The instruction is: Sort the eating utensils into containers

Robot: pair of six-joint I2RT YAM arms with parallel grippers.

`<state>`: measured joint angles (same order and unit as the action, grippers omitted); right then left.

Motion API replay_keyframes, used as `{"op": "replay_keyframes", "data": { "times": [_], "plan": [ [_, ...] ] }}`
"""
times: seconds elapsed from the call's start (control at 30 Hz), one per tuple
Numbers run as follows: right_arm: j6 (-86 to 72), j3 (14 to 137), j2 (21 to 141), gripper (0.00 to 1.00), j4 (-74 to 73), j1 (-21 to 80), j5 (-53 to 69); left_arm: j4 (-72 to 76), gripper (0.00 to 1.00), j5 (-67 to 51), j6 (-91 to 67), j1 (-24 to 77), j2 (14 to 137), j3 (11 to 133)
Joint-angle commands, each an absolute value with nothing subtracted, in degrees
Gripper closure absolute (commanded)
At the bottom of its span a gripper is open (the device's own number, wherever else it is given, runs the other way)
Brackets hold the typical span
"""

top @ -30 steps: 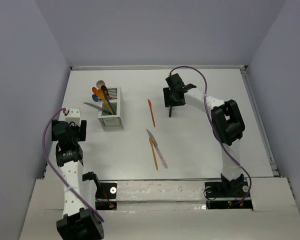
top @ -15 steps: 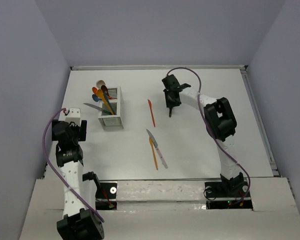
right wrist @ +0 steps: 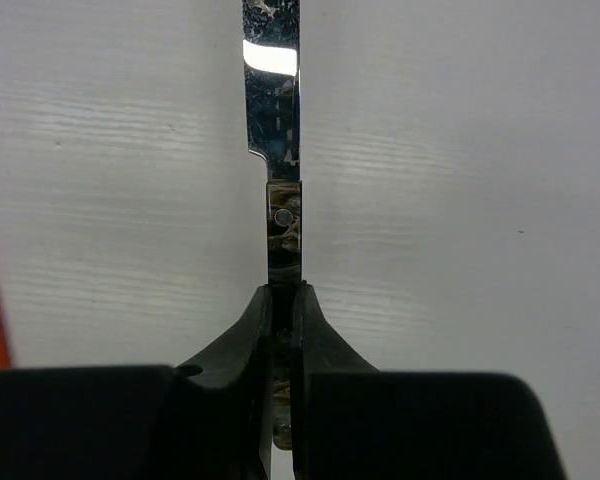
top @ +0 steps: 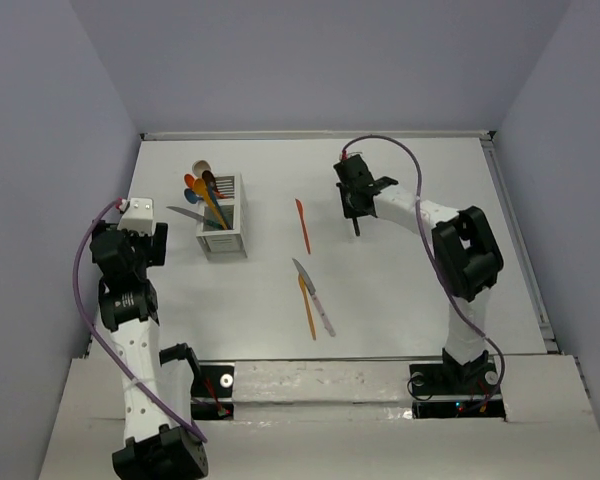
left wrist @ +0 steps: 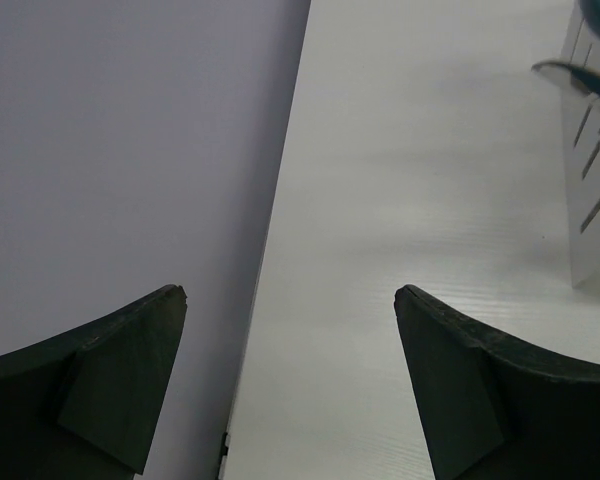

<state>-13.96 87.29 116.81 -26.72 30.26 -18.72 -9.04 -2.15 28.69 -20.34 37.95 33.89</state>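
Knife (right wrist: 283, 200) with glossy flat metal blade inside tight right pincer (right wrist: 283, 293); left pincer (left wrist: 290, 293) wide, empty.

Orange knife (top: 302, 226) lies between caddy (top: 225, 243) and right end effector (top: 355, 212).

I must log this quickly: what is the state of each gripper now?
Left gripper: open, holding nothing.
Right gripper: closed on a silver-bladed knife.

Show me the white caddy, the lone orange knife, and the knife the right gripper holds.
white caddy (top: 224, 245): top view, near wall.
lone orange knife (top: 302, 226): top view, mid-length.
silver-bladed knife (right wrist: 275, 110): right wrist view, blade.
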Motion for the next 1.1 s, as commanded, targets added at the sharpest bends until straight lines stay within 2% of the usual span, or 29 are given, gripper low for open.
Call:
{"op": "replay_keyframes", "data": {
  "times": [0.0, 0.27, 0.37, 0.57, 0.83, 1.0, 1.07],
  "plan": [
    [-7.14, 84.48, 103.83, 1.00, -11.90, 32.60, -23.46, -10.63, 0.01, -9.73, 27.17, -20.39, 39.37, 43.13],
    [3.85, 89.99, 96.77, 1.00, 2.80, 42.35, -27.25, -16.17, 0.04, -25.40, 18.20, -20.04, 46.75, 60.19],
    [7.46, 96.65, 99.48, 1.00, 5.87, 47.97, -26.81, -17.05, 0.05, -34.77, 14.35, -19.43, 48.60, 65.29],
    [9.67, 107.82, 108.00, 1.00, 11.58, 56.15, -21.37, -16.96, 0.06, -42.97, 9.58, -17.67, 49.83, 69.96],
    [8.26, 116.54, 116.19, 1.00, 13.89, 61.52, -15.65, -16.00, 0.06, -43.51, 9.23, -15.64, 48.52, 68.47],
    [6.33, 116.54, 117.07, 1.00, 13.97, 61.52, -12.66, -10.83, 0.06, -40.78, 7.39, -15.64, 46.24, 65.40],
    [6.24, 115.50, 116.81, 1.00, 14.41, 61.52, -11.78, -8.98, 0.09, -39.91, 4.85, -15.64, 45.88, 64.60]
  ]
}}
